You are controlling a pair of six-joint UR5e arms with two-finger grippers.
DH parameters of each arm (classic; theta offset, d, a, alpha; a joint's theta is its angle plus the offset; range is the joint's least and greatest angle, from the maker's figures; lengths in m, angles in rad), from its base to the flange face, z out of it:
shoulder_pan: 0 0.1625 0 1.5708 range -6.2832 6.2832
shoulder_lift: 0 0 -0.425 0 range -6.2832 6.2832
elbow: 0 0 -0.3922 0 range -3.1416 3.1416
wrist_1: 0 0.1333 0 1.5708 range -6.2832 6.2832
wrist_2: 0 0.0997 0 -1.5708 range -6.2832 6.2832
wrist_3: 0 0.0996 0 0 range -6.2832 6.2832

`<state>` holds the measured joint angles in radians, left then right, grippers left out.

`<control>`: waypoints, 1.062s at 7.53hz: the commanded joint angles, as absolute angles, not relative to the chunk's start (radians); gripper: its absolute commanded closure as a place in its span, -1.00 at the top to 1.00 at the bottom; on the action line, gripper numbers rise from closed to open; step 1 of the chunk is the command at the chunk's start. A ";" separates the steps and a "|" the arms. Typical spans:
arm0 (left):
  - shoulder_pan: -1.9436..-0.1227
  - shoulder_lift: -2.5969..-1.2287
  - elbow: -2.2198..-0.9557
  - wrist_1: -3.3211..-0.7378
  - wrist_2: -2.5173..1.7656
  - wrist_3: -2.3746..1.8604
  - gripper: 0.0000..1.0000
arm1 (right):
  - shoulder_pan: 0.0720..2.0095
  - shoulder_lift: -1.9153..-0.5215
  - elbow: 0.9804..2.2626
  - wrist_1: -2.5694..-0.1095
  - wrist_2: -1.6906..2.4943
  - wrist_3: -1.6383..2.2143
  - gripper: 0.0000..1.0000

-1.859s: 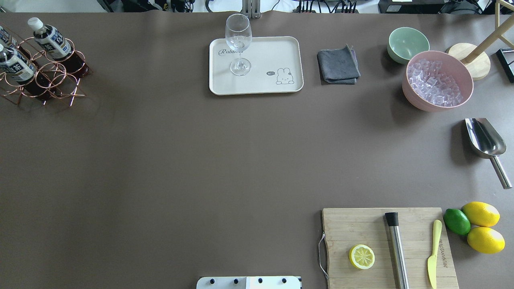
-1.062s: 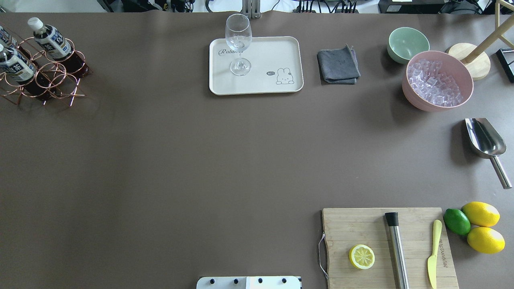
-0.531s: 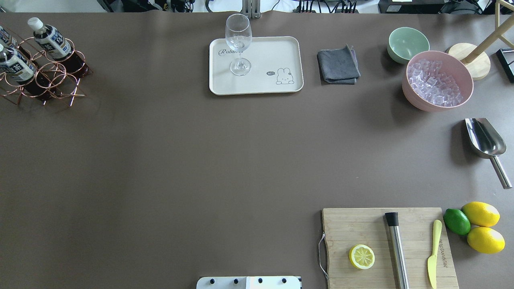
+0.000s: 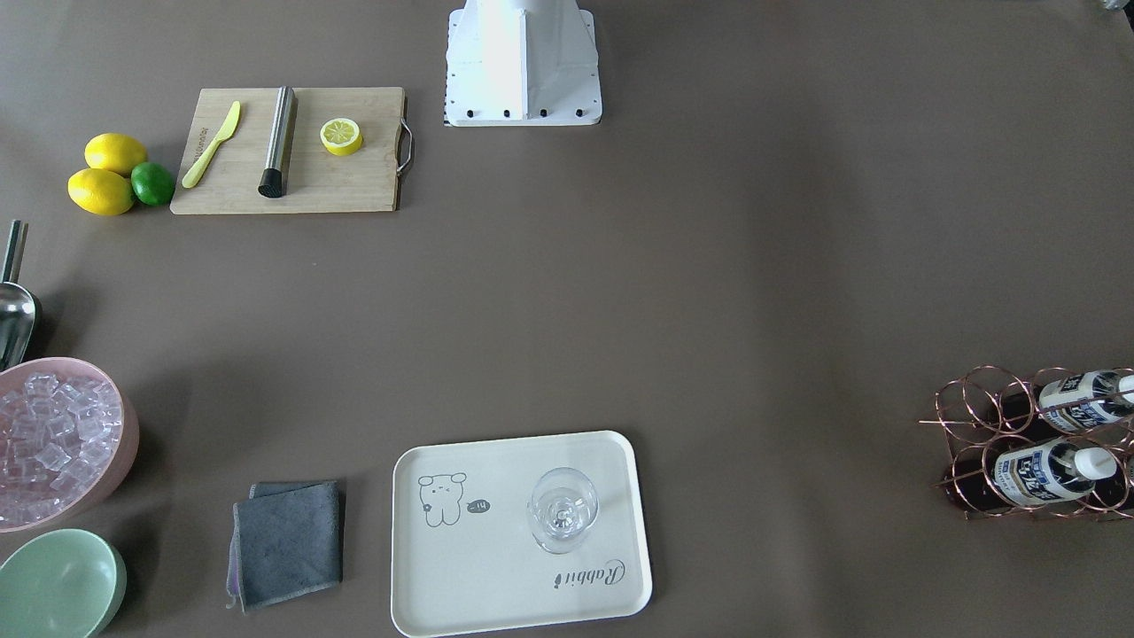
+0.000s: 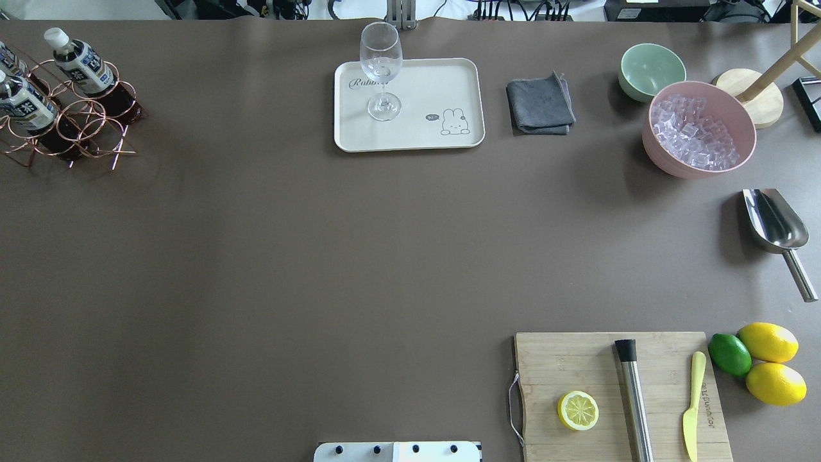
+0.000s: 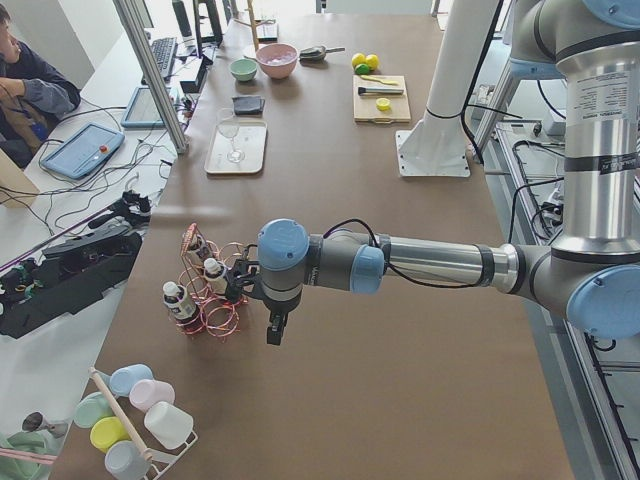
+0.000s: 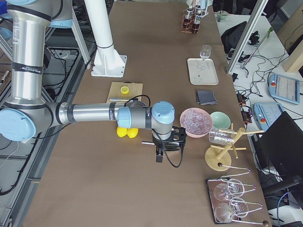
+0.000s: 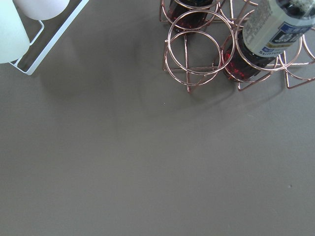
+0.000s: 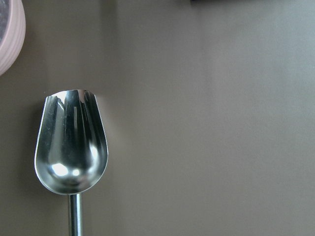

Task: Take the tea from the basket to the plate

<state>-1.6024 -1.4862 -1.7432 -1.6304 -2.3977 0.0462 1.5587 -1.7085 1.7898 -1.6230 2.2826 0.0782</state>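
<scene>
Left wrist-mounted | tea bottle (image 8: 268, 29) upper right, in wire basket (image 8: 192, 73) | likely light, stiff, slick; grip the label band | left gripper (image 6: 273, 330), right gripper (image 7: 159, 154): finger spread cannot be told

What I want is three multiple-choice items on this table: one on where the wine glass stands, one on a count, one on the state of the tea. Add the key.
1. The wine glass stands:
A) on the cutting board
B) on the plate
C) beside the green bowl

2. Whole lemons next to the lime:
A) one
B) two
C) four

3. The tea bottles are:
A) standing in the basket, capped
B) lying on the plate
C) open on the table

Key:
1 B, its foot rests on the cream tray.
2 B, two yellow fruits lie by it.
3 A, white caps on, all inside the rings.
</scene>
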 commanded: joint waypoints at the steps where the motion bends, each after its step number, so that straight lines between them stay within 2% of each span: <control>1: -1.603 -1.488 -1.759 -1.626 -2.407 0.116 0.96 | 1.560 -1.709 1.790 -1.623 2.283 0.078 1.00; 5: -1.603 -1.554 -1.770 -1.624 -2.463 0.172 0.96 | 1.560 -1.707 1.790 -1.623 2.283 0.078 1.00; 8: -1.605 -1.560 -1.761 -1.626 -2.487 0.386 0.96 | 1.560 -1.709 1.790 -1.623 2.283 0.078 1.00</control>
